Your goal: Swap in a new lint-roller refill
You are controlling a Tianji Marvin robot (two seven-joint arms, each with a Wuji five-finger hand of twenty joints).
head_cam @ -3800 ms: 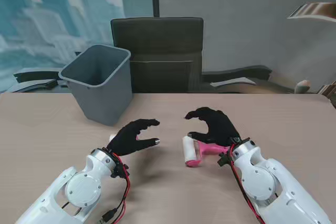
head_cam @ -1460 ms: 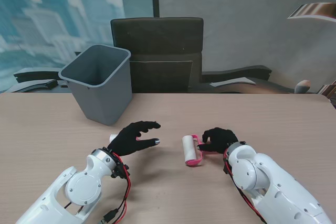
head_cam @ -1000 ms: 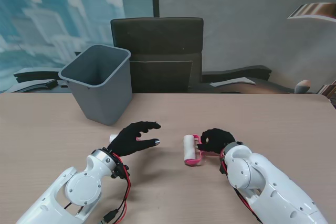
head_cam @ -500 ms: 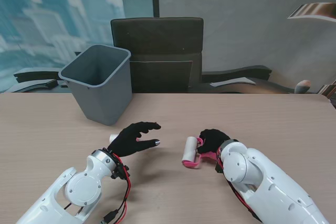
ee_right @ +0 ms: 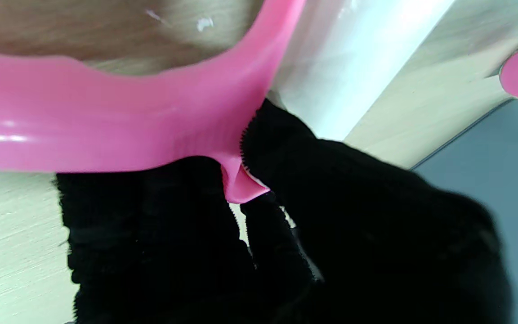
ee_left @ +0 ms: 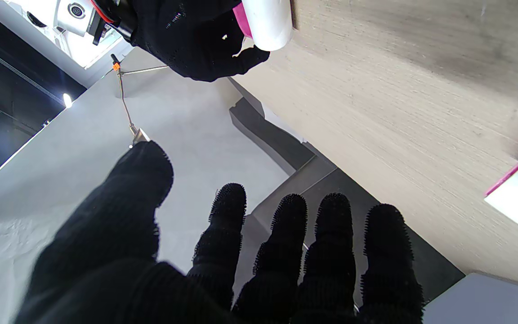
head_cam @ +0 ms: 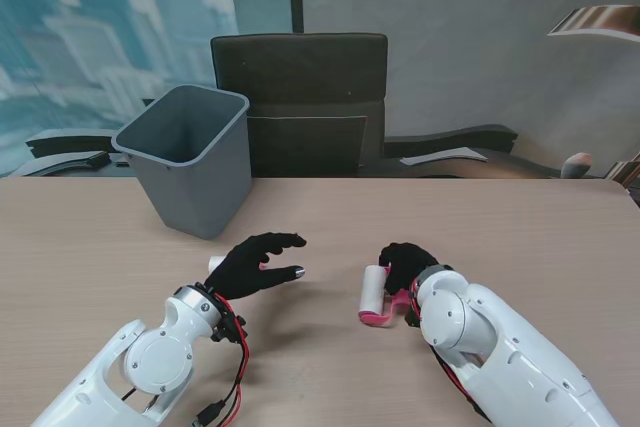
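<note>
counter [head_cam: 520,227]: bin [head_cam: 185,157] far left, untouched | right hand [head_cam: 405,265]: I've got it wrapped on the pink handle of the lint roller [head_cam: 373,293], which has just shifted right and nearer to me, centre counter | left hand [head_cam: 250,262]: fingers spread, holding nothing, unmoved | spare refill [head_cam: 214,264] just beyond it | I judge roller secured, old roll not yet off

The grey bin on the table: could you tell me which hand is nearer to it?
Left. The left hand hovers just this side of the grey bin; the right hand sits farther right.
</note>
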